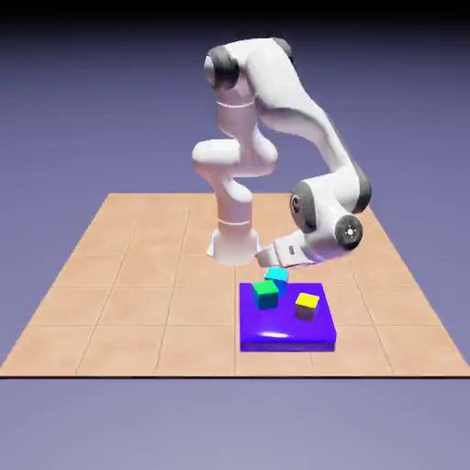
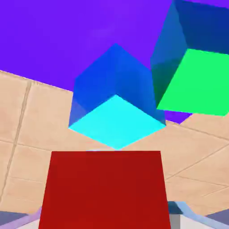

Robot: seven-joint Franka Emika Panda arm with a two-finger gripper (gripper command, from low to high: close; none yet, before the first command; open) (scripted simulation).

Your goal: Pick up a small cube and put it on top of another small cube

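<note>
White arm links are bending low in the exterior view, and we are seeing the gripper hovering just behind the purple block, at its far edge. Its fingers are too small here for us to tell their spacing, and the red cube is not showing in this view. On the purple block a cyan cube is sitting at the far edge, a green cube is touching it in front, and a yellow cube is standing apart toward the exterior view's right.

Turning to the hand view, we are seeing the jaws clamped on the red cube, which is filling the bottom and hiding the fingertips. Just beyond it the cyan cube is sitting against the purple block, with the green cube beside it, cut off by the frame's edge.
</note>
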